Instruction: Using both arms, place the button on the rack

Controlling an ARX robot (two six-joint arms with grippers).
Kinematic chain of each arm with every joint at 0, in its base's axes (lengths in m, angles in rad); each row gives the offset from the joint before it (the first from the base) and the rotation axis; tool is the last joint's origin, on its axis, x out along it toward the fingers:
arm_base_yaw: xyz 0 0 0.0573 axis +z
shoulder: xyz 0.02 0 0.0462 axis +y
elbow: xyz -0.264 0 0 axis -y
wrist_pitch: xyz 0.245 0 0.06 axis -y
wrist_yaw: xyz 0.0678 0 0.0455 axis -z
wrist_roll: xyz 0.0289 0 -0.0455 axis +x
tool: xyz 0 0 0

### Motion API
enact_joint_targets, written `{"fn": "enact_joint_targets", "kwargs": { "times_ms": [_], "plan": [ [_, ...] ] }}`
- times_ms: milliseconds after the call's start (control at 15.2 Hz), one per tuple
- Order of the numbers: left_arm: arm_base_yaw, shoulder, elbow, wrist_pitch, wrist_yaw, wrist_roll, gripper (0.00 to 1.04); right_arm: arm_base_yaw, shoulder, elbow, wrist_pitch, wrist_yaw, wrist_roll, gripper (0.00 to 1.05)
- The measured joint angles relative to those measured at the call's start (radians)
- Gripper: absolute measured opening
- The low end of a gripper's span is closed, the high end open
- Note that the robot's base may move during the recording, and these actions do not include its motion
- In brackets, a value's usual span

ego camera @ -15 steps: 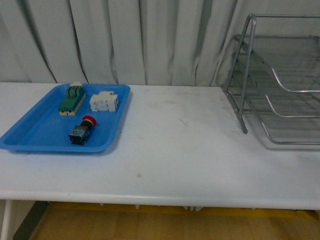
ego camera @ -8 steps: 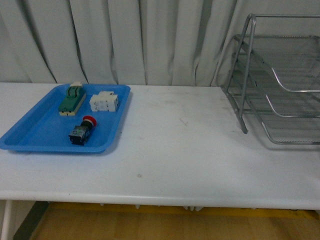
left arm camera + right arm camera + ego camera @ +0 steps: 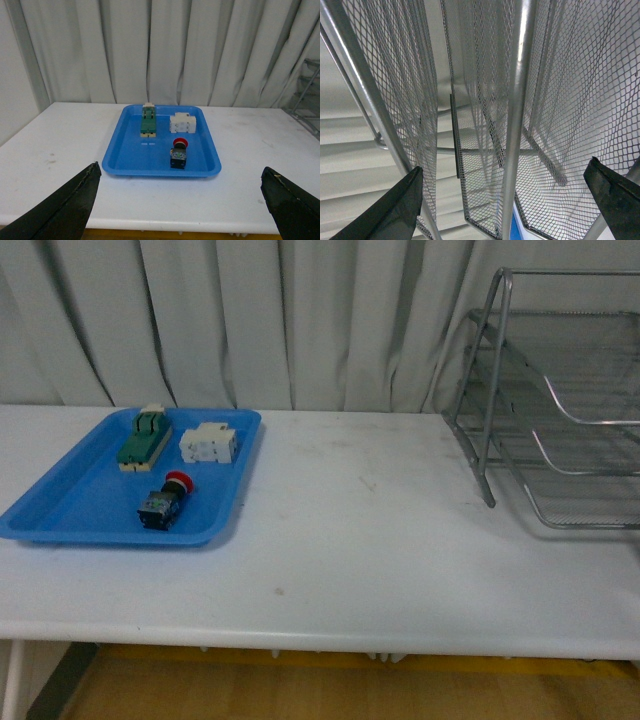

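Nearest us on the white table [image 3: 380,540], toward its left, lies a blue tray [image 3: 75,502] with three things in it. The button [image 3: 165,502] is the closest. It lies on its side near the tray's front rim, dark body toward us and red cap pointing away. Beyond it, by the far rim, sit a green switch [image 3: 143,438] and, just beside it on the right, a white block [image 3: 208,443]. Neither touches the button.

The tray's front rim is set back from the table's near edge, and the left wrist view shows open table on either side of it. A broad open stretch of table separates the tray from the rack [image 3: 585,502]. The rack stands at the right with three mesh tiers in a tubular frame, and it runs out of the picture. A curtain [image 3: 280,320] hangs behind everything.

The left end effector [image 3: 180,170] has its fingers spread wide and grips nothing. It hangs short of the tray's near rim. The button lies ahead of it, roughly centred between the fingers and well apart from them. The right end effector [image 3: 503,169] is nearly closed. It faces the rack's mesh at close range, and a frame tube crosses its view. We cannot tell whether it touches the rack. The button lies well apart from it, across the table.
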Motion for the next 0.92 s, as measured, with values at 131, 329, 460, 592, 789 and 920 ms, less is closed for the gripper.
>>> {"fn": "enact_joint_targets", "kwargs": {
  "times_ms": [131, 329, 460, 592, 789, 920],
  "plan": [
    [0.000, 0.000, 0.000, 0.000, 0.000, 0.000, 0.98, 0.000, 0.010, 0.014, -0.001, -0.002, -0.010, 0.98],
    [0.000, 0.000, 0.000, 0.000, 0.000, 0.000, 0.98, 0.000, 0.035, 0.057, -0.002, -0.003, -0.027, 0.94],
    [0.000, 0.000, 0.000, 0.000, 0.000, 0.000, 0.98, 0.002, 0.041, 0.085, -0.003, -0.003, -0.044, 0.71],
    [0.000, 0.000, 0.000, 0.000, 0.000, 0.000, 0.98, 0.001, 0.041, 0.116, -0.002, -0.003, -0.058, 0.48],
    [0.000, 0.000, 0.000, 0.000, 0.000, 0.000, 0.98, -0.001, 0.057, 0.116, -0.017, -0.002, -0.061, 0.14],
    [0.000, 0.000, 0.000, 0.000, 0.000, 0.000, 0.98, -0.002, 0.060, 0.102, -0.012, -0.002, -0.039, 0.04]
  ]
}}
